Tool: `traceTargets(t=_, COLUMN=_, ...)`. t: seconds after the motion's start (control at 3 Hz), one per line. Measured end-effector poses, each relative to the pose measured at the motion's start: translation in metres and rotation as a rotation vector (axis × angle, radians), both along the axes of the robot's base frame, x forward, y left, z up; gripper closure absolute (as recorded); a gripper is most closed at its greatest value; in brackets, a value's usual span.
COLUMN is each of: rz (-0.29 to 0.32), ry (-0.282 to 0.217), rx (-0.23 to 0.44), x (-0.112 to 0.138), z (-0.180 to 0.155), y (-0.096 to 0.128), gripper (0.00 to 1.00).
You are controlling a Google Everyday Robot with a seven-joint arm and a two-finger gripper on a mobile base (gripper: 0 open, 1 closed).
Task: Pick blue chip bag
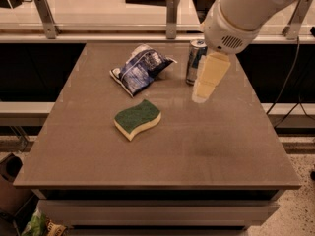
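The blue chip bag (139, 69) lies crumpled on the far left-middle of the brown table (197, 141), shiny dark blue with white patches. My gripper (203, 95) hangs from the white arm that comes in from the upper right. It hovers above the table to the right of the bag, in front of the drink can, and is apart from the bag.
A tall blue-and-silver drink can (195, 61) stands just right of the bag, partly behind my gripper. A green-topped yellow wavy sponge (137, 118) lies nearer, below the bag. A rail with metal posts (171, 17) runs behind the table.
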State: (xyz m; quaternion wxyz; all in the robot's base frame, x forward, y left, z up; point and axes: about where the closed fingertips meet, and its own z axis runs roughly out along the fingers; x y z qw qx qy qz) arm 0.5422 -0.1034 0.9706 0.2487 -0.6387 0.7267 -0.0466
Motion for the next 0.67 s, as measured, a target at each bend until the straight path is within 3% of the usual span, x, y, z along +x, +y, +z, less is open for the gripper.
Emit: traceTargets(t=0.67, rz=0.081, ry=0.003, rx=0.043, x=0.043, z=-0.025, y=0.056, gripper=0.0)
